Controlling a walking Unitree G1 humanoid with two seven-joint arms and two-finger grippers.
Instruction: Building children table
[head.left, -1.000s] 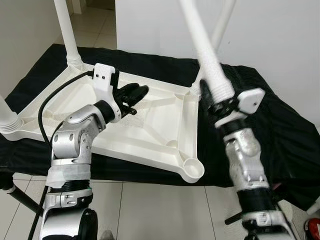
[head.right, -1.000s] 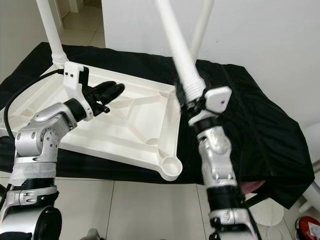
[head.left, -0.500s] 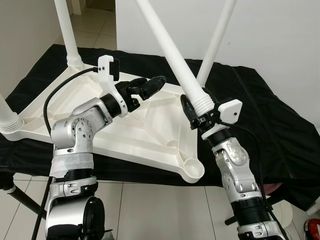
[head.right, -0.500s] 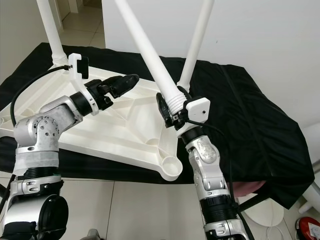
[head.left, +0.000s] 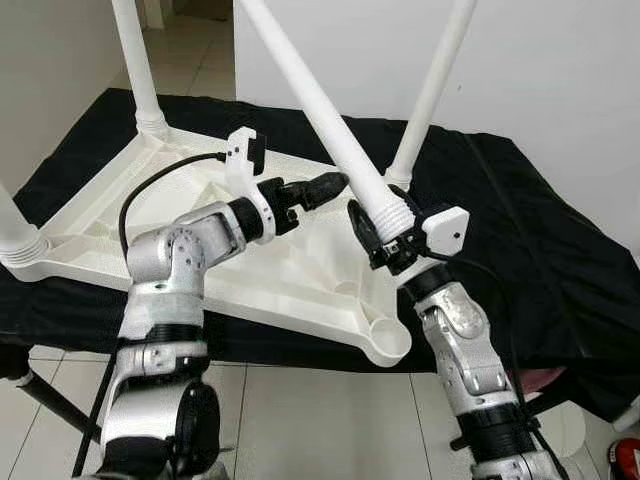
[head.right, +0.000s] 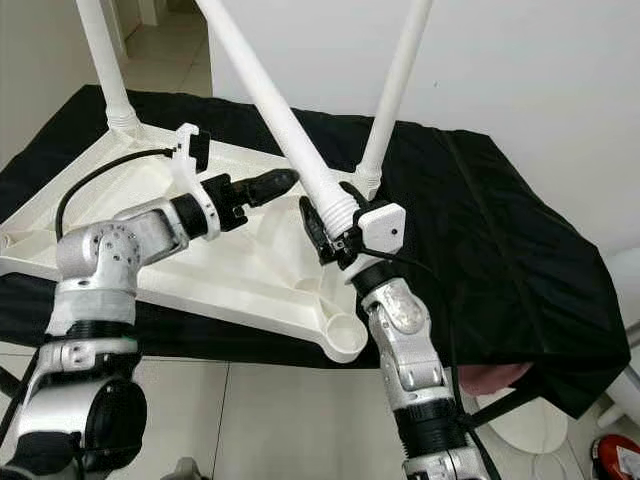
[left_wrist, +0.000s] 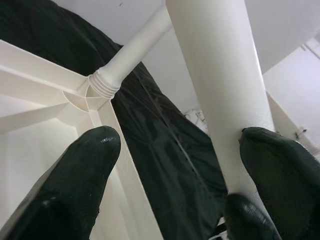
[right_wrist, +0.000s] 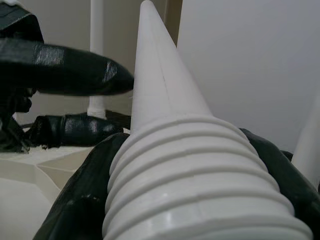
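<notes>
Since the earlier frame our loose table leg (head.left: 330, 110) has tilted further left and our left gripper (head.left: 325, 185) has reached toward it, fingers spread beside it. Nearest us, one corner socket (head.left: 387, 338) sits empty. Our right gripper (head.left: 385, 232) clamps the leg's threaded end. Beyond, the upturned tabletop (head.left: 110, 225) already carries three legs.

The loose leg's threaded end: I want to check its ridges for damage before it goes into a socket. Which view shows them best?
The right wrist view: the threaded end fills the foreground, every ridge distinct, gripped by the right gripper. Both eye views show it small. In the left wrist view, the left gripper frames just the smooth shaft.
</notes>
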